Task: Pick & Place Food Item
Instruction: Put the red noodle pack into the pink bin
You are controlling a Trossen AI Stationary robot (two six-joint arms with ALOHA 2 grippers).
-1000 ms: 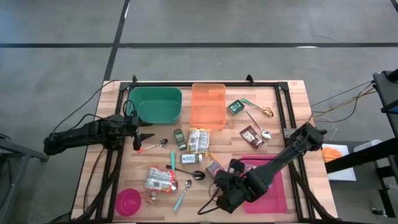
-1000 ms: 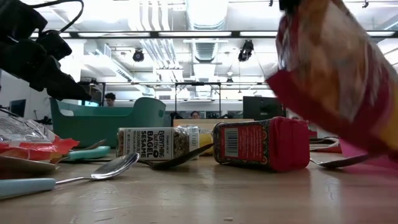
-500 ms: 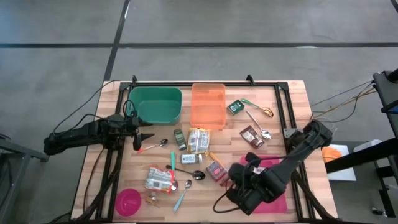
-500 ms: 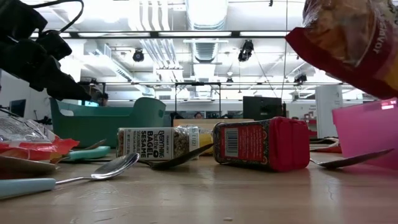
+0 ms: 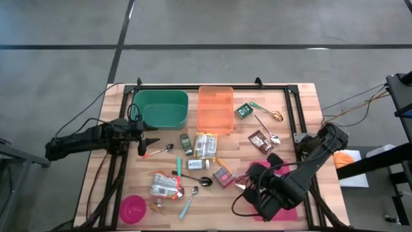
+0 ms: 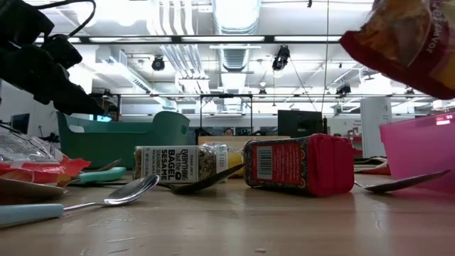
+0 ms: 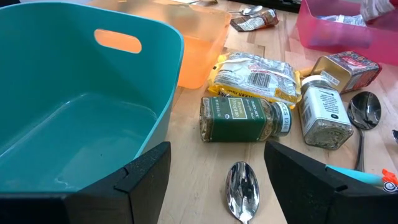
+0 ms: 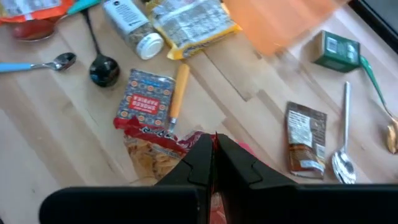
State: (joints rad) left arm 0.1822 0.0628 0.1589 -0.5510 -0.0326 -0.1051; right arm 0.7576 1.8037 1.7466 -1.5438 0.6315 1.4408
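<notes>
The slatted wooden table (image 5: 302, 103) stands on grey floor, a lit office hall behind. The right gripper (image 8: 213, 146), fingers pinched shut, holds a red-and-yellow snack bag (image 6: 409, 39) above the pink tray (image 5: 293, 209) at near right, which already holds a silvery packet. The left gripper (image 7: 214, 171) hovers with fingers parted, holding nothing, by the empty teal bin (image 5: 161, 108); the orange bin (image 5: 215, 109) beside it is empty too.

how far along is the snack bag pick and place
Done: the right gripper is shut on the snack bag, lifted clear of the table. In hand: it hangs above the pink bin. Left: lowering and releasing it there, probably. The left gripper waits open by the teal tub.
</notes>
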